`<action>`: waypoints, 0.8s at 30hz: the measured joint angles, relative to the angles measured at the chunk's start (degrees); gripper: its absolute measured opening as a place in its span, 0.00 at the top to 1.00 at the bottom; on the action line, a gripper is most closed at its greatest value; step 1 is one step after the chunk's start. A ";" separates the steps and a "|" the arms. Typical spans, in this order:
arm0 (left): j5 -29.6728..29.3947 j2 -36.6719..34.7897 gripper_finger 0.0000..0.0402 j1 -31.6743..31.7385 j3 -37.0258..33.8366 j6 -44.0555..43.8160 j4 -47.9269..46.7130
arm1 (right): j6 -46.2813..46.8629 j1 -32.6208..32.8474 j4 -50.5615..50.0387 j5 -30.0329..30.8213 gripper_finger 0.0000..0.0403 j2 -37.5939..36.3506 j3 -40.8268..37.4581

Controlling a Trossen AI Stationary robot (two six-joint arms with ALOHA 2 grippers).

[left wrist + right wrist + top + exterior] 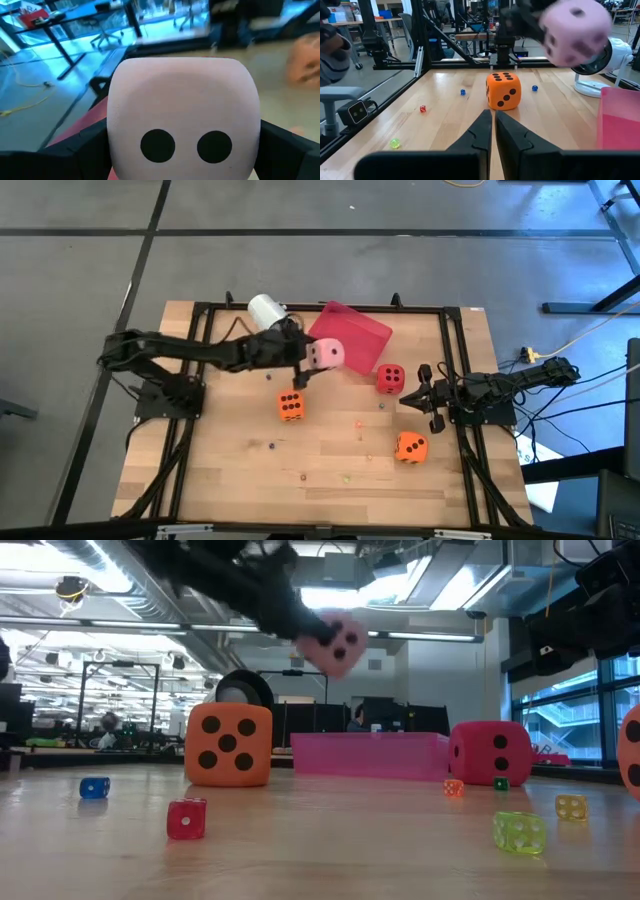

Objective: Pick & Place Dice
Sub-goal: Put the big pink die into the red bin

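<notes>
My left gripper (318, 358) reaches in from the table's left and is shut on the pink die (325, 353). The die hangs in the air (335, 643) beside the near-left edge of the red-pink tray (352, 332) and fills the left wrist view (185, 115). One orange die (291, 405) rests on the table below it. The red die (390, 378) sits to the tray's right, and the second orange die (411, 447) lies nearer the near edge. My right gripper (412, 393) (493, 131) is shut and empty, beside the red die. My left gripper pinches the pink die between its two fingers (75, 150), one on each opposite side face (117, 125). The two-pip face is toward the wrist camera. The fingers come from the table's left, slanting down. The die is lifted clear of the table and tilted (335, 643).
A white lamp stands on its round base at the far edge, left of the tray. Several tiny coloured dice (186, 818) are scattered over the wooden table (330, 480). A black frame (200, 310) runs round the table top.
</notes>
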 joint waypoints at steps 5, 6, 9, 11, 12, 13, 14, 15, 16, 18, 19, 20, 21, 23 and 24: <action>-0.38 8.65 0.10 4.05 5.59 5.36 -0.18 | 0.01 0.02 0.00 0.00 0.94 -0.01 -0.01; -0.37 10.15 0.10 4.72 6.85 5.44 -0.52 | -0.01 0.02 0.00 0.00 0.94 0.01 -0.01; -0.37 14.57 0.09 6.46 10.30 5.01 -1.42 | 0.00 0.01 0.00 -0.01 0.94 0.01 0.00; -1.06 17.08 0.09 7.25 12.23 5.58 -2.79 | -0.01 0.00 0.00 0.00 0.94 0.00 -0.01; -1.62 18.00 0.09 7.56 12.83 6.55 -3.39 | 0.00 0.00 0.00 -0.01 0.94 0.00 0.02; -1.75 18.79 0.09 7.84 13.11 8.25 -3.97 | 0.00 0.01 0.00 -0.02 0.94 0.00 0.00; -1.79 19.43 0.09 8.03 13.19 10.10 -4.03 | -0.01 0.00 0.00 -0.01 0.94 0.01 0.01; -1.89 19.99 0.09 8.09 13.20 11.60 -4.06 | -0.01 0.02 0.00 -0.02 0.94 0.01 0.01; -1.95 20.38 0.09 8.09 13.20 12.59 -4.20 | 0.00 0.00 0.00 -0.02 0.94 0.01 -0.01; -2.01 20.63 0.09 8.04 13.25 13.40 -4.63 | -0.15 0.00 0.00 -0.02 0.94 0.01 0.01; -2.01 20.61 0.09 7.91 13.25 13.37 -5.08 | -1.67 0.00 0.02 0.00 0.94 0.01 -0.01; -2.15 20.61 0.09 7.85 13.25 13.22 -5.44 | -4.84 -0.02 0.02 0.02 0.94 0.01 0.01; -2.48 20.61 0.09 7.83 13.25 12.96 -5.76 | -8.87 -0.02 0.02 0.02 0.94 -0.01 -0.01; -4.32 20.50 0.09 7.83 13.25 12.43 -6.17 | -17.19 -0.02 0.02 0.00 0.94 0.01 0.00; -5.59 20.50 0.09 7.83 13.23 12.16 -6.24 | -20.84 -0.02 0.02 0.00 0.94 0.01 0.00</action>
